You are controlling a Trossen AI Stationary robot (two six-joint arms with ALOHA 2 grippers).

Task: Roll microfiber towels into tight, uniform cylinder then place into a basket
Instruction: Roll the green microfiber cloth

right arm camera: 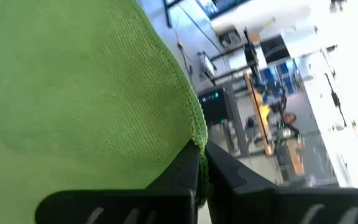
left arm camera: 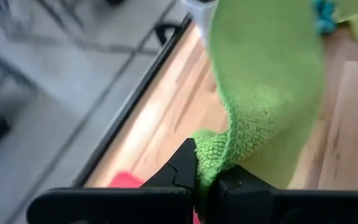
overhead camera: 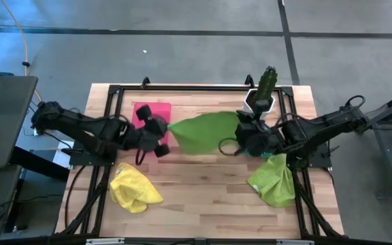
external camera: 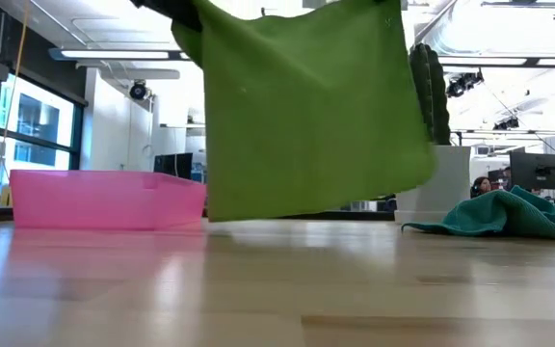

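Observation:
A large green microfiber towel (overhead camera: 206,133) hangs spread between my two grippers above the middle of the table; in the low view this towel (external camera: 306,106) is a flat sheet whose lower edge is off the wood. My left gripper (overhead camera: 167,133) is shut on its left end and my right gripper (overhead camera: 240,133) on its right end. The pink basket (overhead camera: 156,109) stands at the far left, partly under my left arm. A yellow towel (overhead camera: 135,189) lies crumpled at the near left, a lime green towel (overhead camera: 275,180) at the near right, and a teal towel (external camera: 509,214) behind it. My left gripper (left arm camera: 197,180) pinches a bunched corner of the green towel (left arm camera: 209,160) between its two fingers, coming from the table's left and slanting down. The cloth runs away from the fingers toward the other arm, clear of the table. My right gripper (right arm camera: 202,163) pinches the towel's hemmed upper edge at a corner (right arm camera: 196,144) between its two fingers, coming from the table's right, nearly level. The cloth hangs below and spreads out flat from the fingers.
A white pot with a green cactus (overhead camera: 262,92) stands at the far right, just behind my right gripper. A black frame (overhead camera: 182,87) runs round the table's edges. Bare wood (overhead camera: 203,197) lies between the yellow and lime towels.

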